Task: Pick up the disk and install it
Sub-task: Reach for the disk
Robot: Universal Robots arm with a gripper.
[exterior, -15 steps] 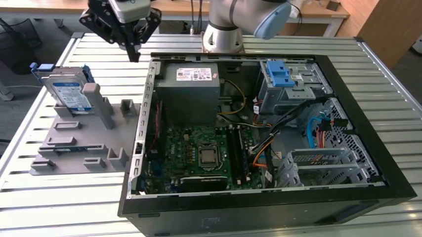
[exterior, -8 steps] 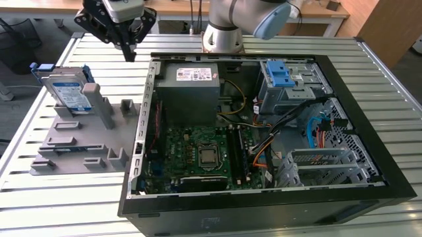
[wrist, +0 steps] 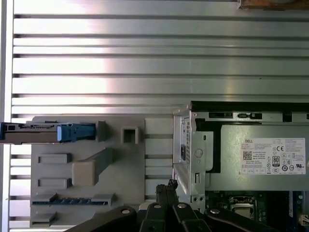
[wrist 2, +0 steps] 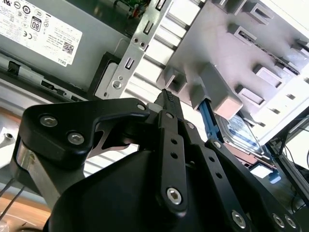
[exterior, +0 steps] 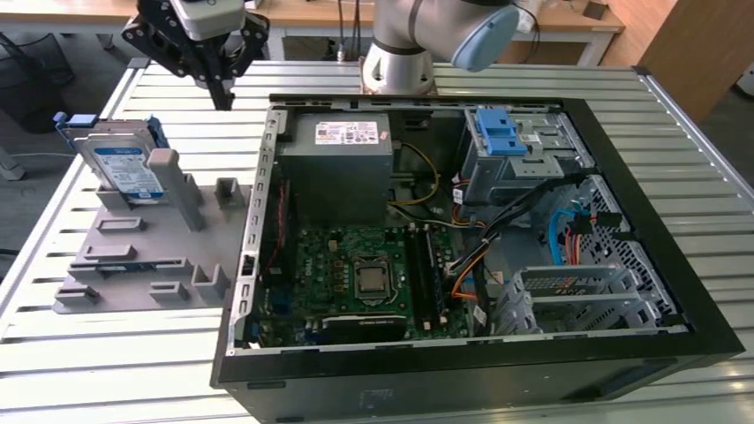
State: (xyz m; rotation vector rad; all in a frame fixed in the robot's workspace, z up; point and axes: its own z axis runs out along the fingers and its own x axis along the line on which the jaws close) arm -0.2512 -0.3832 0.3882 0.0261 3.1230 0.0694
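Gripper (exterior: 221, 95): fingers drawn together to a point with nothing between them, as seen in both wrist views (wrist 2: 166, 96) (wrist: 169, 186). It hung tip-down over the slatted table (exterior: 118, 371), above the gap between the grey fixture plate (exterior: 141, 265) and the far corner of the computer case (exterior: 659, 291). It touched neither.

The disk (exterior: 124, 166) was well apart from the gripper, towards the exterior view's left. It stood on edge in a slot at the far end of the fixture, with its label facing the exterior camera and its blue bracket round the rim. The first wrist view showed it edge-on (wrist: 43, 133), and the second showed it behind a fixture post (wrist 2: 241, 133). Judgement: the upright stance leaves both broad faces free for a pinch from above. Not yet picked up.

The case lay on its side with the panel off, so the interior faced upward. Judgement: this gives the arm (exterior: 407, 44) access to the bays from above. Inside were the power supply (exterior: 335, 172) with its white sticker, the motherboard (exterior: 353, 265), and the drive cage (exterior: 518, 168) at the far side towards the exterior view's right.

Counts:
- disk: 1
- gripper: 1
- fixture plate: 1
- case: 1
- power supply: 1
- drive cage: 1
- blue latch on the cage: 1 (exterior: 500, 119) (exterior: 504, 144)
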